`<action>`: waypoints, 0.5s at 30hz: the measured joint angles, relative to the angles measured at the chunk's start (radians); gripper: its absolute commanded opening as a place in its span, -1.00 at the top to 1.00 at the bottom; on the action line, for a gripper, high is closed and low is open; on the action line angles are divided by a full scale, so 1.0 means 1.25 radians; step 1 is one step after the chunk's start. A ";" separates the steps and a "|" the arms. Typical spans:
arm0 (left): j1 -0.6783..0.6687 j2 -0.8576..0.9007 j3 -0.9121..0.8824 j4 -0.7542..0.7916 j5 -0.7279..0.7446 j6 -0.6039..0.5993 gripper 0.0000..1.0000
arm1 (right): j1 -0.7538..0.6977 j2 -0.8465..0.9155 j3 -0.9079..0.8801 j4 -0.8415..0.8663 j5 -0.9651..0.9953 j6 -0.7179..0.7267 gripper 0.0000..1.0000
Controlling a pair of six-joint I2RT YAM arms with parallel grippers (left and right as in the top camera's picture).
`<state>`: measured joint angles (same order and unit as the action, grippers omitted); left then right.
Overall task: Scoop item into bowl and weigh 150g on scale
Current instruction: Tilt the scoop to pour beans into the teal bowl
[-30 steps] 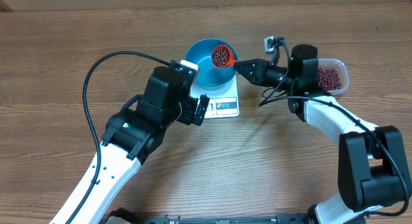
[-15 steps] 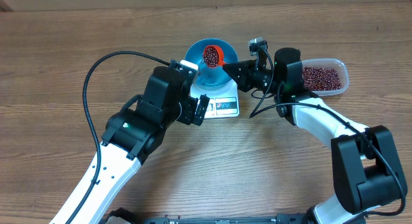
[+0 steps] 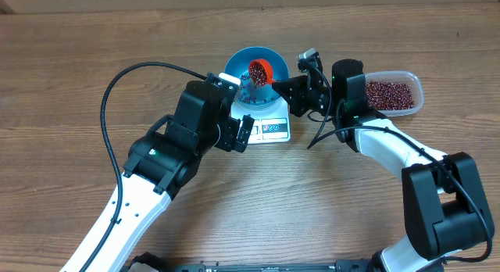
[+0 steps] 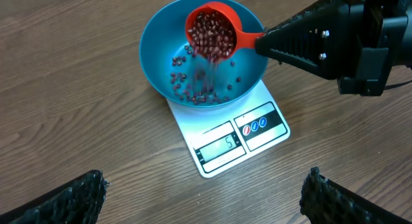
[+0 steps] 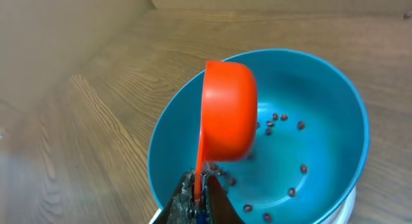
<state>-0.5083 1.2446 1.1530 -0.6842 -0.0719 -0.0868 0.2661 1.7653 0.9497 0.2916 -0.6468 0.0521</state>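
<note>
The blue bowl [image 3: 237, 69] stands on the white scale [image 3: 275, 130]. My right gripper [image 3: 283, 86] is shut on the handle of an orange-red scoop [image 3: 258, 69], which is tipped over the bowl. Dark red beans [image 4: 211, 32] fill the scoop and spill down. Several loose beans [image 4: 193, 89] lie in the bowl [image 4: 158, 50]. In the right wrist view the scoop [image 5: 228, 114] hangs on edge over the bowl [image 5: 322, 121], its handle between my right gripper's [image 5: 198, 185] jaws. The scale [image 4: 243, 147] display reads 5. My left gripper [image 4: 206, 188] is wide open and holds nothing, just short of the scale's front corner.
A clear plastic tub [image 3: 416, 88] with more beans [image 3: 391, 94] stands on the wooden table to the right of my right arm. A black cable [image 3: 117, 84] loops from the left arm across the table on the left.
The right gripper carried the scoop left from the bowl's right rim to over its middle and tipped it; beans now fall into the bowl. The left arm has not moved.
</note>
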 measured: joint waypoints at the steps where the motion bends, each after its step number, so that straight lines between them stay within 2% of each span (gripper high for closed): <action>1: 0.000 0.000 0.000 0.000 0.000 0.000 -0.99 | 0.000 0.000 0.000 0.000 0.000 -0.017 0.93; 15: 0.000 0.000 0.000 0.000 0.000 0.000 -0.99 | 0.000 0.000 0.000 -0.035 -0.001 -0.284 0.93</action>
<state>-0.5083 1.2446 1.1534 -0.6842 -0.0723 -0.0868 0.2665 1.7653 0.9497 0.2481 -0.6476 -0.3031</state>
